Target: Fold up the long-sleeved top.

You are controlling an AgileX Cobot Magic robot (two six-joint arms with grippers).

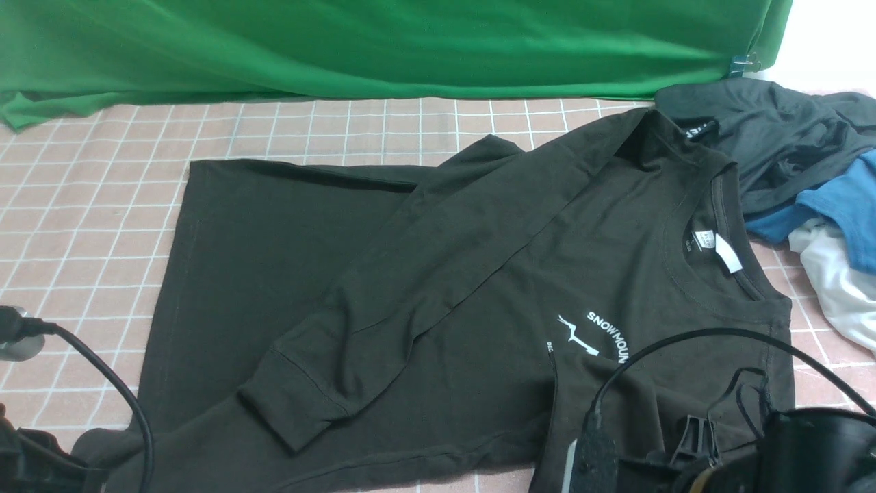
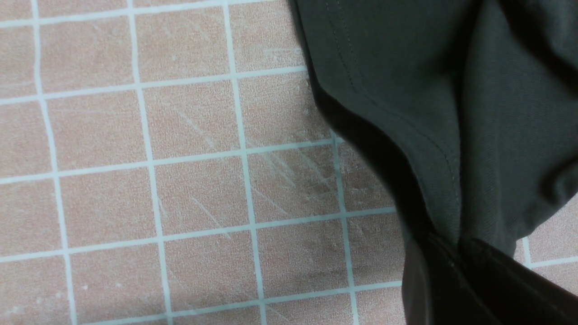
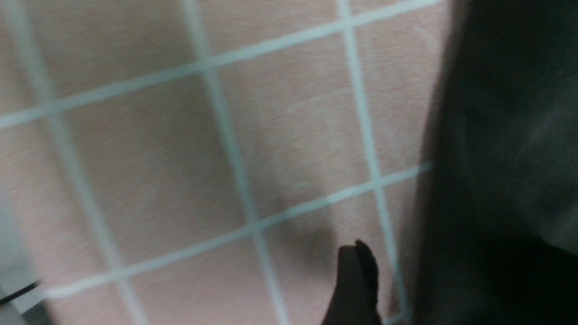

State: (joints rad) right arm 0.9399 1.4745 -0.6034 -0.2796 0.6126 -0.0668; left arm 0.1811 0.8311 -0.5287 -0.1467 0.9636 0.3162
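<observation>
The long-sleeved top lies spread on the pink checked cloth, chest print and white neck label facing up. One sleeve is folded diagonally across the body, its cuff toward the near left. In the left wrist view my left gripper is shut on a stitched edge of the long-sleeved top, lifting it slightly off the cloth. My right gripper is open at the garment's near right edge. One finger shows over the checked cloth; the other is lost against the dark fabric.
A dark grey garment, a blue shirt and a white cloth are piled at the far right. A green backdrop drapes along the back. Arm cables cross the near left and near right corners.
</observation>
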